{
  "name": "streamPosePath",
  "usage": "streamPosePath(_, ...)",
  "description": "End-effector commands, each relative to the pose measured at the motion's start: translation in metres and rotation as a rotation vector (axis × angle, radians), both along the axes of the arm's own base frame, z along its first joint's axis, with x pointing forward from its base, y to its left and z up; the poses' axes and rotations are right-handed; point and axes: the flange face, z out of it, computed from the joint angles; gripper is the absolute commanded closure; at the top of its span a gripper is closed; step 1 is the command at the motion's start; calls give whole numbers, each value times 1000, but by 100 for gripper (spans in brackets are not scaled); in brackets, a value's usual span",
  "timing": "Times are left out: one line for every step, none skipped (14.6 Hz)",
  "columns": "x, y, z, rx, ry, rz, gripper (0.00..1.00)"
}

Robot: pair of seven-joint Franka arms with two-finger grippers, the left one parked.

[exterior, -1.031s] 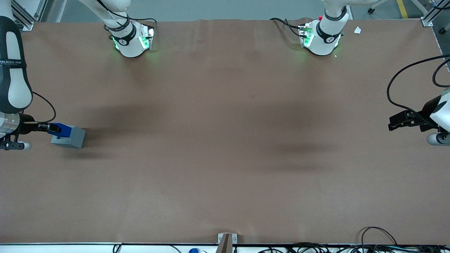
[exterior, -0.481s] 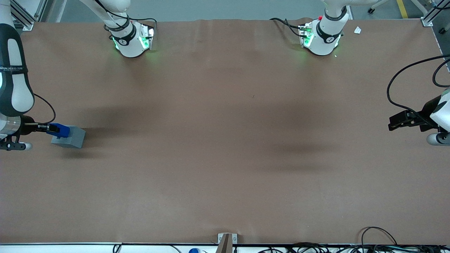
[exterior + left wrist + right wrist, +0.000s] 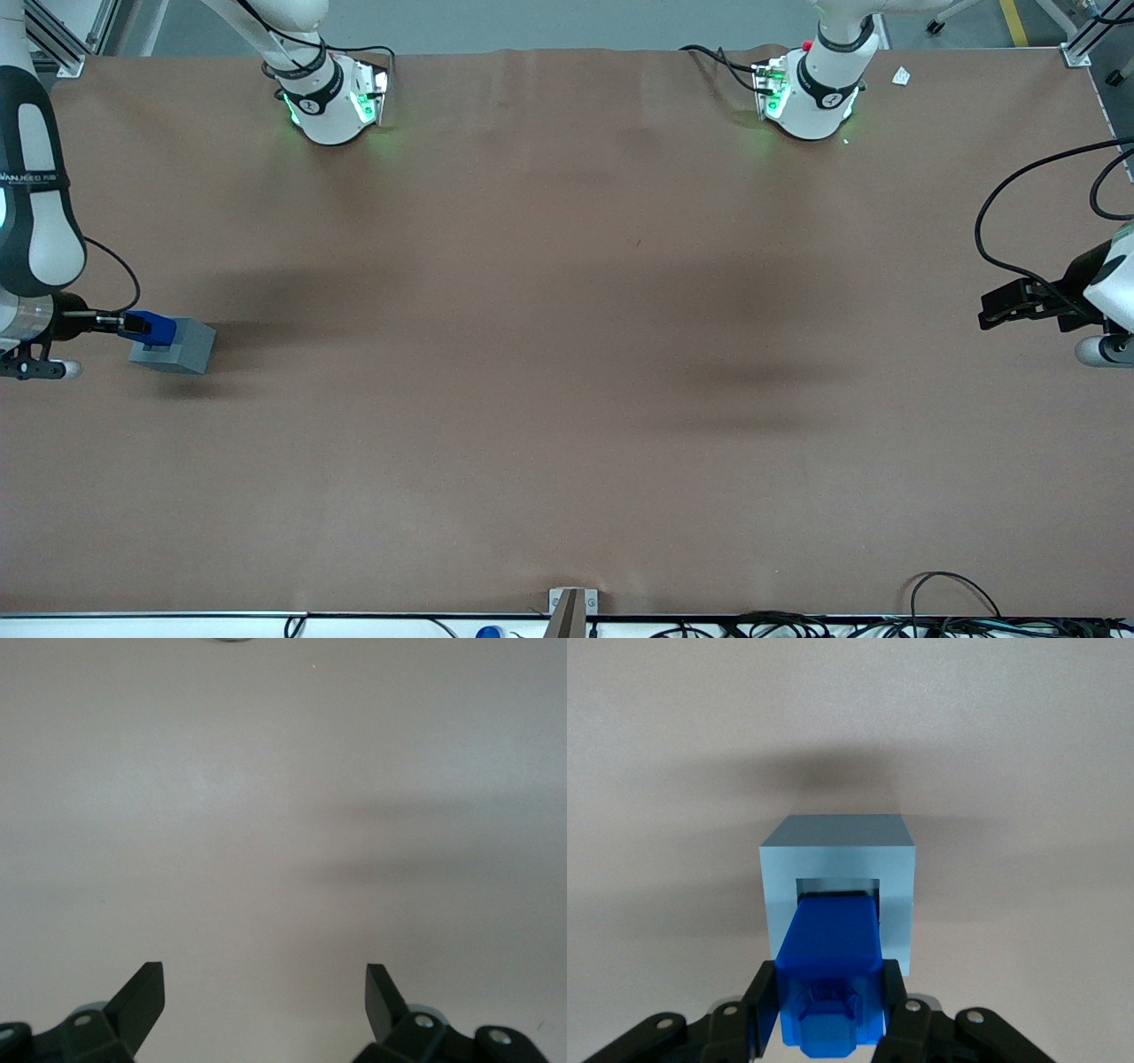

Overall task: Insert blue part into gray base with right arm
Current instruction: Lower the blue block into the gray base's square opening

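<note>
The gray base (image 3: 177, 347) lies on the brown table at the working arm's end, its square recess (image 3: 837, 890) facing my right gripper (image 3: 120, 324). That gripper (image 3: 830, 992) is shut on the blue part (image 3: 831, 957), one black finger (image 3: 764, 1001) pressed on each flank. The blue part (image 3: 151, 327) is held upright, and its leading end sits at the mouth of the recess. How deep it reaches inside is hidden.
Both white arm pedestals (image 3: 332, 102) (image 3: 811, 97) stand along the table edge farthest from the front camera. The parked arm's gripper (image 3: 1028, 303) and its looping cables hang at the table's other end. Cables trail along the edge nearest the camera (image 3: 957, 611).
The right arm and the blue part shifted slightly; the part's end stays at the recess of the gray base. The base has not moved.
</note>
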Motion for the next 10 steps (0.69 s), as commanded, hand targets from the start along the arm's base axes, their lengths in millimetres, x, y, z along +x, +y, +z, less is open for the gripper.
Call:
streamPosePath(2,1,0,-8,-15,18,96)
streamPosePath(3,2,1,-9,-21,19,96)
streamPosePath(4,3,1,-12,-27,19,96)
streamPosePath(5,2,3,-13,-31,19,96)
streamPosePath(6,2,3,-15,-34,19,96)
streamPosePath(6,2,4,-17,-40,19,96)
streamPosePath(7,1,3,-18,-44,18,95)
streamPosePath(6,-1,0,-17,-41,15,95)
streamPosePath(6,-3,-4,-17,-43,12,95)
streamPosePath(6,-5,-10,-16,-41,11,95)
